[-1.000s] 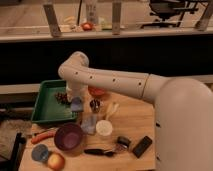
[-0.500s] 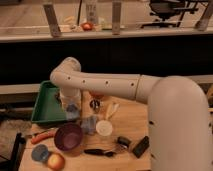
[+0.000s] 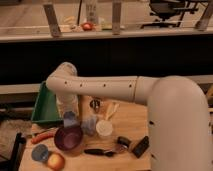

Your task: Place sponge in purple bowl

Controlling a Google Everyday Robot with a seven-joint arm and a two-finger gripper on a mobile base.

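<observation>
The gripper (image 3: 70, 118) hangs at the end of a thick white arm (image 3: 100, 89) that sweeps in from the right and bends down at the left side of a wooden table (image 3: 131, 122). It sits just above the far rim of the purple bowl (image 3: 68, 138). A small blue-grey block, the sponge (image 3: 70, 120), shows right at its tip, over that rim; whether the tool is clamped on it cannot be told.

The purple bowl is round, deep and dark, the widest dish on the table, and stands near the front left. Just right of the sponge lies a paler grey-blue, crumpled cloth-like piece (image 3: 90, 124), touching or nearly touching the bowl's right side. Beside that stands a small white cup (image 3: 104, 128). Behind them, a small dark metal object (image 3: 95, 104) and a pale wooden utensil (image 3: 112, 110) lie on the table.

A green tray (image 3: 44, 106) sits at the back left, partly hidden by the arm. An orange carrot-like stick (image 3: 44, 136) lies left of the bowl. At the front left corner are a small blue-grey round dish (image 3: 39, 153) and an orange-red apple (image 3: 55, 161). A dark utensil (image 3: 99, 151) and a black rectangular object (image 3: 140, 146) lie toward the front right.
</observation>
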